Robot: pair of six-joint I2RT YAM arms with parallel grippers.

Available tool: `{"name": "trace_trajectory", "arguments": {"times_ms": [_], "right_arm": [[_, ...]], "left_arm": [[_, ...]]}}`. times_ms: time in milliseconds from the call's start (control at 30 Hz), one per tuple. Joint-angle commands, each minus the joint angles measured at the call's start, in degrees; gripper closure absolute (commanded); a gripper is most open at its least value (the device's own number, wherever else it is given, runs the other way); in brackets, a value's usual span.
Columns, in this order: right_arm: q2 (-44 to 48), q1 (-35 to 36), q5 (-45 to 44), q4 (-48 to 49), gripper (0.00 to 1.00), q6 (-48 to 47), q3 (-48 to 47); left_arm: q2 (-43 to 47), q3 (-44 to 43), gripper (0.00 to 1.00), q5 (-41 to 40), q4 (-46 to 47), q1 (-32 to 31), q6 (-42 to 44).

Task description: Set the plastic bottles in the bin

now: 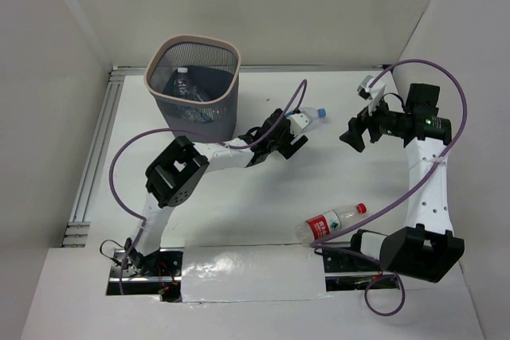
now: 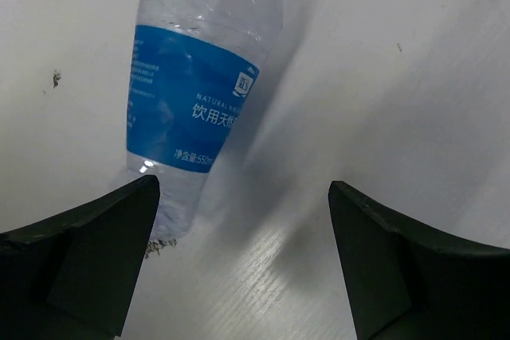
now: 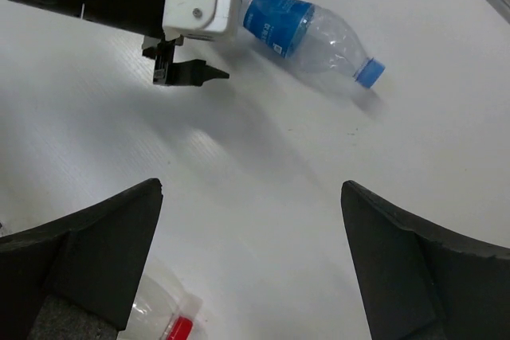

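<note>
A clear bottle with a blue label and blue cap [image 1: 312, 114] lies on the white table just behind my left gripper [image 1: 292, 146]. In the left wrist view the bottle [image 2: 191, 101] lies ahead and to the left of the open, empty left gripper [image 2: 243, 197], its base beside the left finger [image 2: 80, 260]. A red-label, red-capped bottle [image 1: 335, 220] lies near the right arm's base. My right gripper [image 1: 355, 134] is open and empty above the table [image 3: 251, 193]; its view shows the blue bottle [image 3: 307, 29] and the red-capped bottle [image 3: 159, 320]. The grey mesh bin [image 1: 191, 40] stands at the back left.
Some bottles lie inside the bin [image 1: 187, 93]. A metal rail [image 1: 96, 149] runs along the table's left edge. White walls close in the back and both sides. Purple cables loop over both arms.
</note>
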State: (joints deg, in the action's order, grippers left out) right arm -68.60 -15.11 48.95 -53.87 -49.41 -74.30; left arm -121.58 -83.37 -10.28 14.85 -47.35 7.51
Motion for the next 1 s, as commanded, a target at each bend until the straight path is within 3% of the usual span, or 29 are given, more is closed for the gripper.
{"name": "trace_trajectory", "arguments": {"times_ms": [0, 100, 267, 400, 500, 633, 733, 867, 967], "right_arm": [[1.5, -0.7, 1.1, -4.0, 0.00, -2.3, 0.8], [2.2, -0.7, 1.7, -4.6, 0.01, -2.3, 2.1], [2.2, -0.7, 3.1, -5.3, 0.05, -2.3, 3.4], [2.7, -0.7, 3.7, -5.3, 0.05, -2.3, 4.0], [3.2, -0.7, 2.2, -3.8, 0.01, -2.3, 7.2], [3.7, -0.7, 0.9, 6.5, 0.01, -2.3, 12.4], [0.4, 0.9, -1.1, 15.4, 0.01, 3.2, 13.0], [-8.4, 9.2, -6.0, 20.5, 0.01, 14.5, 8.3], [-16.9, 16.7, -14.9, 23.1, 0.01, 22.7, 2.6]], "left_arm": [[-2.8, -1.3, 0.01, -0.9, 1.4, 0.1, -1.2], [-2.8, -0.7, 0.12, -1.6, 1.4, 0.1, -1.2], [-2.8, -0.7, 0.38, -2.3, 1.4, 0.1, -1.8], [-0.6, 0.1, 0.34, -2.8, 1.4, 0.1, -2.3], [3.1, 1.8, 0.18, -2.8, 1.1, 0.1, -4.9], [11.1, 3.7, 0.13, -2.8, -5.1, 0.1, -10.7], [20.7, 9.4, 0.13, -2.2, -8.5, -0.5, -15.1], [34.7, 19.4, 0.13, 0.3, -11.8, -2.6, -20.3], [44.8, 29.1, 0.13, 1.8, -13.3, -5.6, -21.0]]}}
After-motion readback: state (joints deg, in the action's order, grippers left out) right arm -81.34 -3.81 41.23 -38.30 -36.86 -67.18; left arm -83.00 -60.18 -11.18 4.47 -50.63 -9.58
